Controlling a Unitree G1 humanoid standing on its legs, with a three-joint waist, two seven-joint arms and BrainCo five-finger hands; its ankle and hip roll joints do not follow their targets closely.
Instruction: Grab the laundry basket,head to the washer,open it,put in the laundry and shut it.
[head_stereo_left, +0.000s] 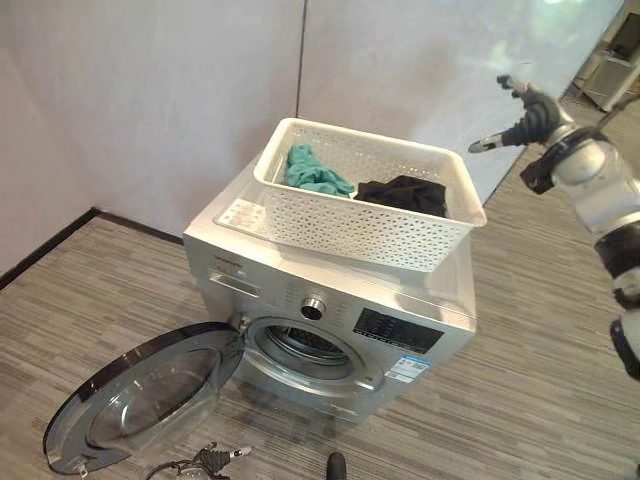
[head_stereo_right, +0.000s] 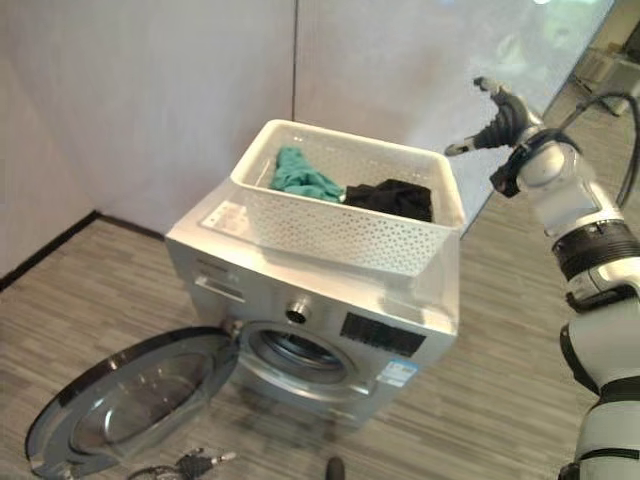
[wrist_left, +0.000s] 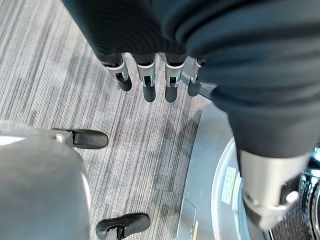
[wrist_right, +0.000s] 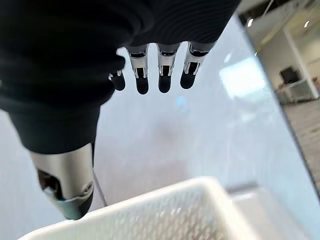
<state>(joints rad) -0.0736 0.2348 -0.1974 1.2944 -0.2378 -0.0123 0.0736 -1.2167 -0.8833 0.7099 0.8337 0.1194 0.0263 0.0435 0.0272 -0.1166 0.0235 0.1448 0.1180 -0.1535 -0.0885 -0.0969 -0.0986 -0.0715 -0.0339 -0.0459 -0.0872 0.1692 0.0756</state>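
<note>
The robot's right arm (head_stereo_right: 575, 215) is built of rounded silver-grey shells joined by black ribbed bands, with a dark collar at the wrist. Its right hand (head_stereo_left: 527, 112) and left hand (wrist_left: 150, 75) look alike: a dark ribbed cover over the back and wrist, a row of silver fingers (wrist_right: 161, 70) ending in rounded dark tips. Each has a thicker silver thumb (wrist_right: 67, 185) set apart from the row, with a dark recess near its end.
</note>
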